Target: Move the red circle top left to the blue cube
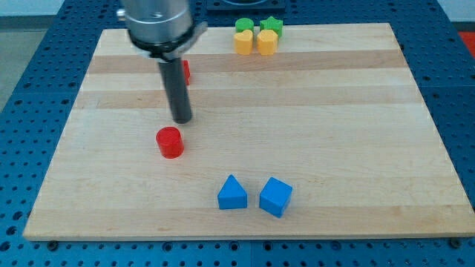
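Note:
The red circle (170, 142) is a short red cylinder left of the board's middle. My tip (182, 121) is just above and slightly right of it in the view, close to it; I cannot tell if it touches. The blue cube (275, 196) sits near the view's bottom, right of centre. A blue triangular block (232, 193) lies just left of the cube. A second red block (185, 71) is partly hidden behind the rod, toward the view's top.
Two green blocks (244, 27) (272, 25) and two yellow blocks (243, 42) (267, 41) cluster at the top edge of the wooden board (356, 111). A blue perforated table surrounds the board.

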